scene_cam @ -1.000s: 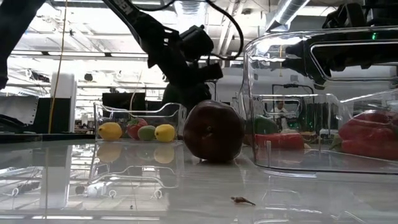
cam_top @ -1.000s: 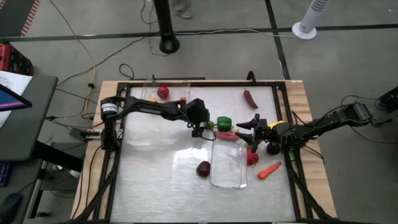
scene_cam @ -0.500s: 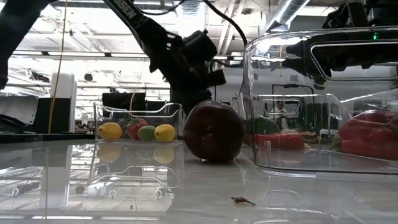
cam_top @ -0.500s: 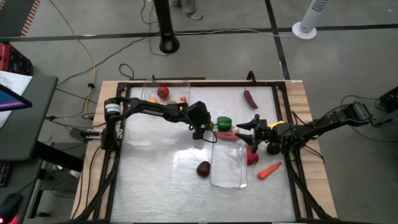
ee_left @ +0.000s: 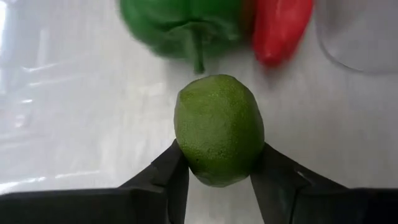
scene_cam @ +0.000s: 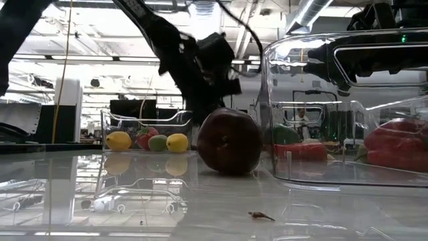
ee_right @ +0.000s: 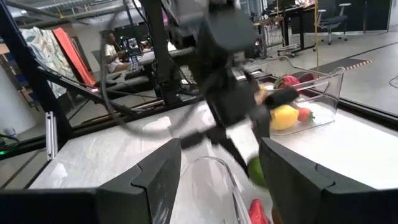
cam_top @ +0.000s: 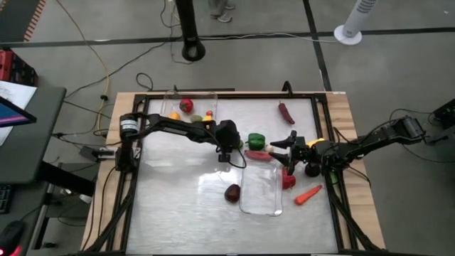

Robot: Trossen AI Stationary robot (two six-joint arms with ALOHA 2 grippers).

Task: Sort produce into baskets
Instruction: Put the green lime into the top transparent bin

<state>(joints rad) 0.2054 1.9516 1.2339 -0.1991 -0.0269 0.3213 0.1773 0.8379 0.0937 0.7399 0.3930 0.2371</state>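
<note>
1. The left gripper (ee_left: 217,171) was closed on a green lime (ee_left: 219,129), one dark finger pressed against each side of the fruit
2. Seen from above, this gripper (cam_top: 226,142) sat near the table's middle, just beside a green pepper (cam_top: 256,141) and a red chili (cam_top: 258,155)
3. The right gripper (cam_top: 287,151) hovered at the far end of the nearer clear basket (cam_top: 260,189), its fingers spread wide and holding nothing
4. A maroon round fruit (cam_top: 232,193) lay beside that basket
5. The far basket (scene_cam: 147,132) held yellow, red and green pieces
6. An orange carrot (cam_top: 308,195) lay near the table's right edge
</note>
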